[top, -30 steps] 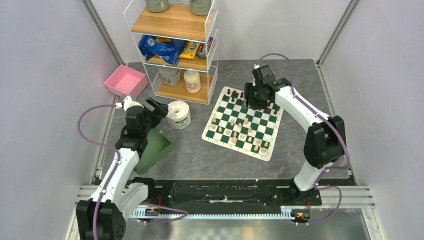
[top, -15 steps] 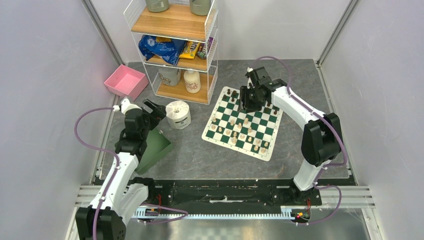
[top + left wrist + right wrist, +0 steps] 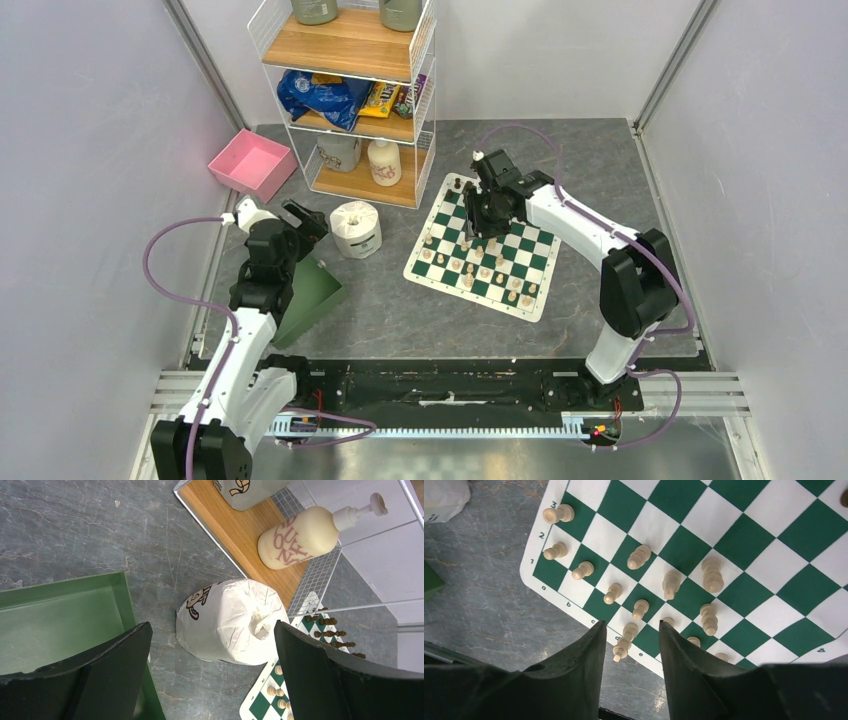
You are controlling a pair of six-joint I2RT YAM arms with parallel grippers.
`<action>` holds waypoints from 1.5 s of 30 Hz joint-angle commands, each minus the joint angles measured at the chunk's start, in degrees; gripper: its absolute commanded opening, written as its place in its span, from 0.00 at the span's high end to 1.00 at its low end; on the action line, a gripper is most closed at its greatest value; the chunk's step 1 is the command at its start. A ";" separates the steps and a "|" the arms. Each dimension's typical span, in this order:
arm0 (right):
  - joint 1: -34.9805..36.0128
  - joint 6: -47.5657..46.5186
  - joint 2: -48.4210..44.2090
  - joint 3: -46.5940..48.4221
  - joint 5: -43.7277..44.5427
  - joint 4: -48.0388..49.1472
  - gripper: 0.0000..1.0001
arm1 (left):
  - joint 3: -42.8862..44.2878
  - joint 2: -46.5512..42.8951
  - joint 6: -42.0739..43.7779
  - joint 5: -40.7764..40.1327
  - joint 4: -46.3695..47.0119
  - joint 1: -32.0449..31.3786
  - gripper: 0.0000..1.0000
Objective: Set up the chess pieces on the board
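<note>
- The right gripper (image 3: 487,218) is being carried leftward along the far side of the board (image 3: 520,262), away from the far right corner and toward the far left part.
- Several of the dark chess pieces (image 3: 457,184) on that far edge are being hidden beneath it.
- The right arm's elbow (image 3: 628,283) and purple cable (image 3: 515,128) are being swung left with it.
- The left arm (image 3: 262,265) is being shifted slightly to the left.

Bright, even light from above fills every view, and shadows on the counter (image 3: 400,310) are soft and faint. At each wrist view's lower edge, the left claw (image 3: 211,626) and right claw (image 3: 632,626) look dark and blurred, while the board (image 3: 744,555) is sharp.
</note>
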 commanded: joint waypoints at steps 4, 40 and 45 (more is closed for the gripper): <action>0.61 2.03 -3.96 -1.29 5.94 1.98 0.46 | -0.10 -0.66 1.24 -2.62 0.76 0.32 0.00; 11.37 4.11 19.57 20.26 11.47 5.42 0.45 | -0.03 -0.66 1.76 -4.55 -0.09 0.32 0.00; 11.55 4.25 21.46 21.86 12.61 4.54 0.47 | -0.17 -1.49 2.33 -5.63 -0.87 0.34 0.00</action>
